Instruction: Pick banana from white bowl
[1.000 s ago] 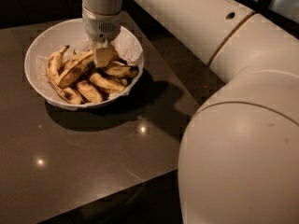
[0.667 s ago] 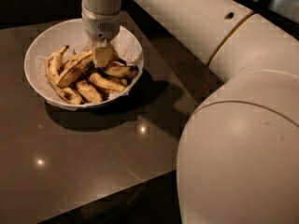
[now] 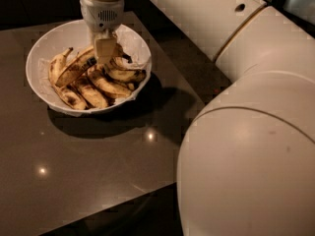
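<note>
Gripper (image 3: 105, 52) low in bowl (image 3: 59, 36), at upper end of banana (image 3: 74, 69), closed; best lift straight, slowly, clear of other bananas (image 3: 106, 85).

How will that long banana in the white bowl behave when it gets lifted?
The banana is heavily brown-spotted, so probably soft and easily bruised. It lies on other bananas in the white bowl, so lifting may shift them. The gripper sits low near one end, so it might hang tilted.
</note>
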Available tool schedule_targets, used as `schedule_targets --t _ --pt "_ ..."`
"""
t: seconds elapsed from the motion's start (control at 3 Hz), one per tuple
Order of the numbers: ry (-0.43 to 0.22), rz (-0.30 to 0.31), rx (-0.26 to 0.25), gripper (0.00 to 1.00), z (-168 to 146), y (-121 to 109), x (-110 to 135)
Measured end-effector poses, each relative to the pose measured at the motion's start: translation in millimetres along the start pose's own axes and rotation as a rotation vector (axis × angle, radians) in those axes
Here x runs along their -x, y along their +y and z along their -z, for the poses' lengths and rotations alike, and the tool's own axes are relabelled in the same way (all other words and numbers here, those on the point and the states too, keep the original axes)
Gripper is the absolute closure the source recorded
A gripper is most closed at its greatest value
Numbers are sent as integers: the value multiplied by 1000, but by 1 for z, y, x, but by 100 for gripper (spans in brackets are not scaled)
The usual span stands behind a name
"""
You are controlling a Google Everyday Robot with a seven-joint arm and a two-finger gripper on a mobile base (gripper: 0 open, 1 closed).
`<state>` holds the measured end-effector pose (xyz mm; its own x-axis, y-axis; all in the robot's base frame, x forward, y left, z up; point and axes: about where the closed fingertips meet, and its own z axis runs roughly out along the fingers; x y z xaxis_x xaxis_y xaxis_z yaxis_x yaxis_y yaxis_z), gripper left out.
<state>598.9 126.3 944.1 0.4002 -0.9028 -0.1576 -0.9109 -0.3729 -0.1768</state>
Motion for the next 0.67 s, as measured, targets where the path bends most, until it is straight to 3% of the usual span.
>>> schedule_targets --t 0.33,0.67 --pt "-1 8 -13 100 15 -1 7" --pt "-66 35 -31 100 26 8 12"
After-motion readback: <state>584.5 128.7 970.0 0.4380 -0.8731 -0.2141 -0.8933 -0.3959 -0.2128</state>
